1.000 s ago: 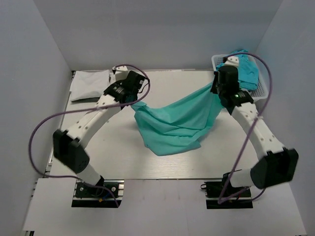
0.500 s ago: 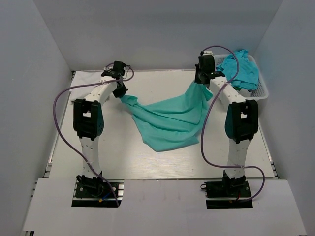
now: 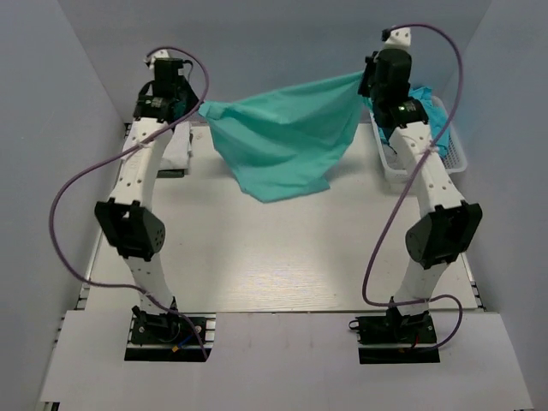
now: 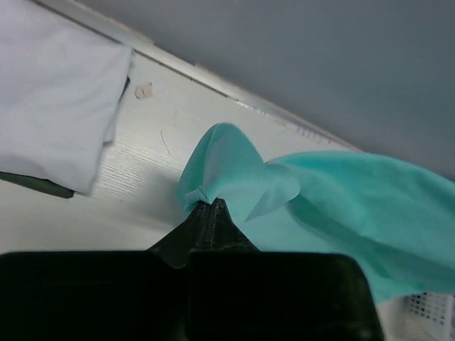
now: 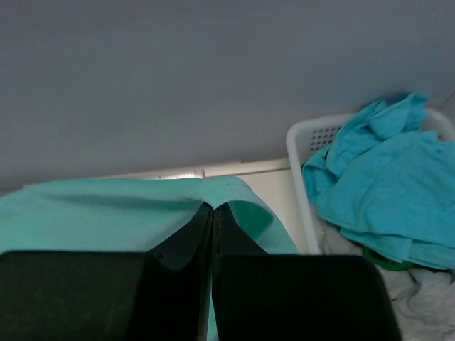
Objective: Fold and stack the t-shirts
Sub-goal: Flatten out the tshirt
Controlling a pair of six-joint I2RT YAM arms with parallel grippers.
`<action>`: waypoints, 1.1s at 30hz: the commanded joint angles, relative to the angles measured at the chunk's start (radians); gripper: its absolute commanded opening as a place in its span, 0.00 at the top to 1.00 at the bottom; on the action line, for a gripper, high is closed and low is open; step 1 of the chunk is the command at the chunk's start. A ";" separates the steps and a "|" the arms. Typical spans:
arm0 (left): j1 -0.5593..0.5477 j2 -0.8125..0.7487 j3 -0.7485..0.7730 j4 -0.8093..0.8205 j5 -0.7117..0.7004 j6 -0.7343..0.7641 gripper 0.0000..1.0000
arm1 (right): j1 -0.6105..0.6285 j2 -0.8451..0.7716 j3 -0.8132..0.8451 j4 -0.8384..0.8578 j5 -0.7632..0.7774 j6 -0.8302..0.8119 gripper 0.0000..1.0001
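Observation:
A teal-green t-shirt (image 3: 278, 137) hangs stretched in the air between both arms, high above the back of the table; its lower edge droops to a point. My left gripper (image 3: 202, 108) is shut on its left corner, and the pinched cloth (image 4: 213, 177) bunches over the closed fingertips. My right gripper (image 3: 361, 79) is shut on the right corner, where the hem (image 5: 213, 188) folds over the closed fingers. A turquoise-blue t-shirt (image 5: 387, 195) lies crumpled in the basket. A folded white t-shirt (image 4: 50, 92) lies flat on the table's back left, on top of a dark one (image 4: 35, 186).
The white lattice basket (image 3: 449, 158) stands at the table's back right, by the right arm, with grey and green cloth (image 5: 384, 284) under the turquoise-blue one. Grey walls close in the back and sides. Purple cables loop from both arms.
Both arms have risen and reached back, lifting the teal-green t-shirt off the table and spreading it wider. The grips held shut throughout.

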 commanded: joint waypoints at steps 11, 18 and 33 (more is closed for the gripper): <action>0.010 -0.526 -0.155 0.068 -0.086 0.082 1.00 | -0.009 -0.428 -0.129 0.085 0.038 -0.007 1.00; 0.010 -0.751 -0.205 0.079 -0.066 0.082 1.00 | -0.006 -0.658 -0.275 0.087 0.005 -0.019 1.00; 0.010 -0.603 -0.352 0.085 -0.158 0.043 1.00 | -0.009 -0.680 -0.657 0.059 -0.094 0.177 1.00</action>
